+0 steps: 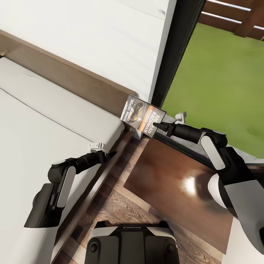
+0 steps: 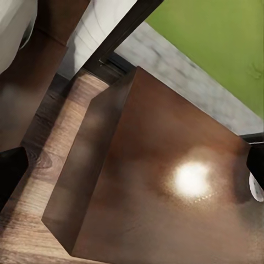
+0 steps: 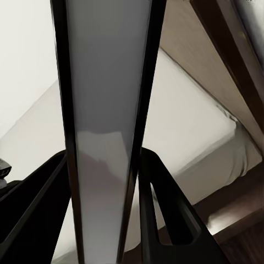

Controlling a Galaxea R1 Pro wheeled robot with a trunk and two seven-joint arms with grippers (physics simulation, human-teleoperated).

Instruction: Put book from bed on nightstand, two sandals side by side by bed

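Observation:
The book (image 1: 143, 116), a thick one with an orange band and white lettering, hangs in the air over the far corner of the nightstand (image 1: 176, 183), beside the headboard. My right gripper (image 1: 157, 125) is shut on its edge. In the right wrist view the book (image 3: 104, 137) runs edge-on between the dark fingers (image 3: 165, 209). My left gripper (image 1: 104, 150) hovers open at the side rail of the bed (image 1: 44, 121); its fingers (image 2: 10, 173) stand wide apart. The sandals are out of view.
The dark brown headboard (image 1: 73, 80) backs onto a white wall. A black-framed glass pane (image 1: 183, 44) showing green lawn (image 1: 220, 73) stands just behind the nightstand. A narrow strip of wood-plank floor (image 1: 121, 205) separates bed and nightstand; my base (image 1: 132, 245) is at its near end.

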